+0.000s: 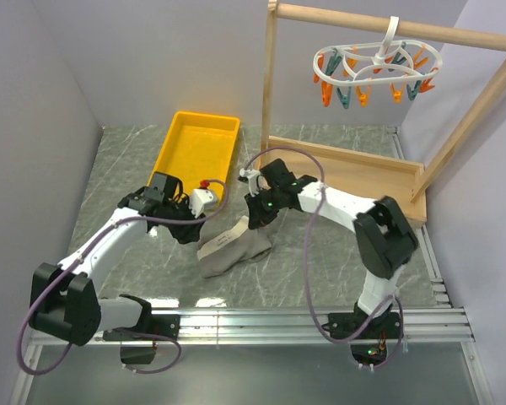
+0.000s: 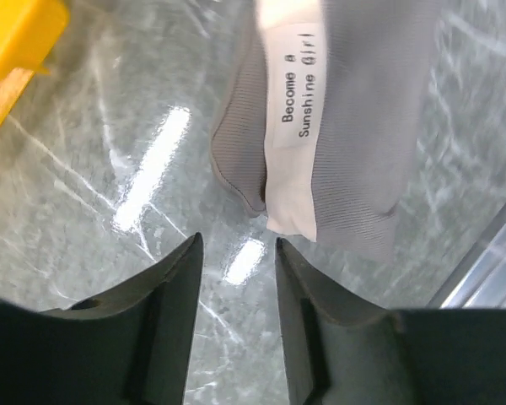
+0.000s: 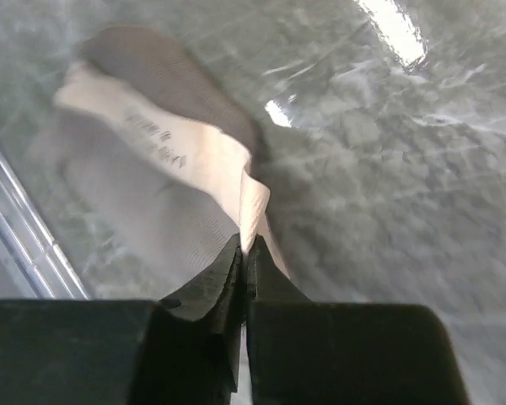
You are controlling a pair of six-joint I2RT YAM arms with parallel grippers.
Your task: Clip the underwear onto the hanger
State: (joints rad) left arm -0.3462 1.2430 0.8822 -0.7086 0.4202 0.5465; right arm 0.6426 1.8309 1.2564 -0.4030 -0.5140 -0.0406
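The grey-taupe underwear lies crumpled on the marble table between the arms. Its beige waistband carries a printed label. My right gripper is shut on a fold of that waistband, which rises between its fingertips. My left gripper stands open just short of the fabric's edge, with only bare table between its fingers. The white oval hanger with orange and teal clothespins hangs from the wooden rail at the upper right, far from both grippers.
A yellow tray sits at the back left of the table. The wooden rack frame with its base board stands at the right rear. Aluminium rails run along the near edge.
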